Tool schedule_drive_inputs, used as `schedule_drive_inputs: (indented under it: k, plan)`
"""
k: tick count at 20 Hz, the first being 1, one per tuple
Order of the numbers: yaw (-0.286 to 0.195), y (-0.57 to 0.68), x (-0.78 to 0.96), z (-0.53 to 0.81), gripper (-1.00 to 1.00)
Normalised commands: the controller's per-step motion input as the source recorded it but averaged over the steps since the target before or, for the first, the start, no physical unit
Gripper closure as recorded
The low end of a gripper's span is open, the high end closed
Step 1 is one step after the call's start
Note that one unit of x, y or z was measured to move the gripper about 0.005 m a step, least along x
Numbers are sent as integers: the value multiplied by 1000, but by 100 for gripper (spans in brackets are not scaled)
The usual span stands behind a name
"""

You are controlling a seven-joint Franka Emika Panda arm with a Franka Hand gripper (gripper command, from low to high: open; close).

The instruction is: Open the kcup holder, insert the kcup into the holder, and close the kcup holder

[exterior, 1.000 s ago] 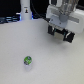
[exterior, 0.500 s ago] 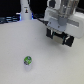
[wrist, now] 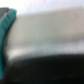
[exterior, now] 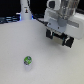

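Observation:
The kcup (exterior: 28, 61), a small pod with a green-and-blue top, stands on the white table (exterior: 15, 47) in the exterior view's lower left. My gripper (exterior: 58, 38) hangs above the table at the upper right, well away from the pod. Its two black fingers (exterior: 49, 34) are spread apart and hold nothing. A dark shape (exterior: 76, 24) behind the arm may be the kcup holder, but I cannot tell. The wrist view is blurred and shows only a teal patch (wrist: 6, 35), a grey band and a dark area.
A tall white cylinder (exterior: 25, 10) stands at the back left. Dark clutter (exterior: 10, 20) lines the table's far edge.
The arm and gripper have moved a little lower and toward the exterior view's left. The kcup has not moved.

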Motion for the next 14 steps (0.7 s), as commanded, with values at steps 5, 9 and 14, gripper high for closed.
schedule_drive_inputs:
  k: [5, 9, 14]
  plan:
    - [-135, -504, 244, 314, -100]
    - [-184, -707, 274, 220, -100]
    - [-199, -719, 213, 112, -100]
